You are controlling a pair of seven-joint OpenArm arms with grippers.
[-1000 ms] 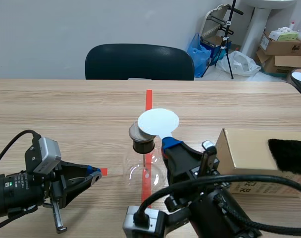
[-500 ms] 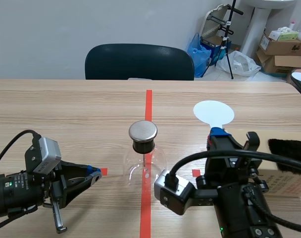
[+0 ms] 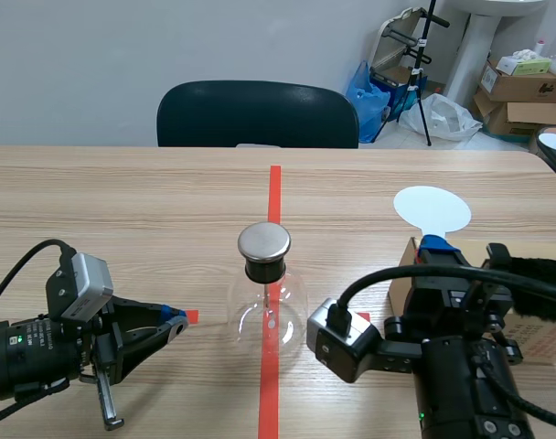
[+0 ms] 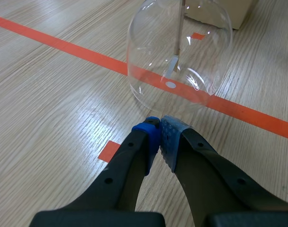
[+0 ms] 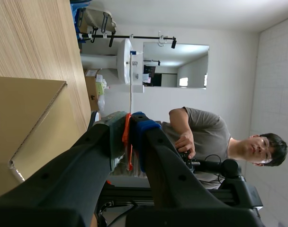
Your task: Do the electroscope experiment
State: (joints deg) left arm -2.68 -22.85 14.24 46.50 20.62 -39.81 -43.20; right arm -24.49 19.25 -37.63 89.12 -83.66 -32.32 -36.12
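Electroscope flask [image 3: 267,306] stands upright — right gripper [image 3: 440,247] pinches the white paddle [image 3: 431,208], flat, round end forward; left gripper [image 4: 159,124] pressed together.

The flask [image 3: 267,311] at the middle of the scene view was clear, glossy glass with bright glints. Its cap [image 3: 264,241] was dull brushed metal over a matt black stopper [image 3: 264,271]. The table [image 3: 122,201] showed pale wood grain, smooth with a faint sheen. The box [image 5: 25,118] was plain matt cardboard, and the fur [image 3: 543,288] at right was shaggy and black. The disc [image 3: 431,208] looked smooth, matt white. The left gripper [image 4: 159,122] had matt black plastic fingers with dotted blue pads.
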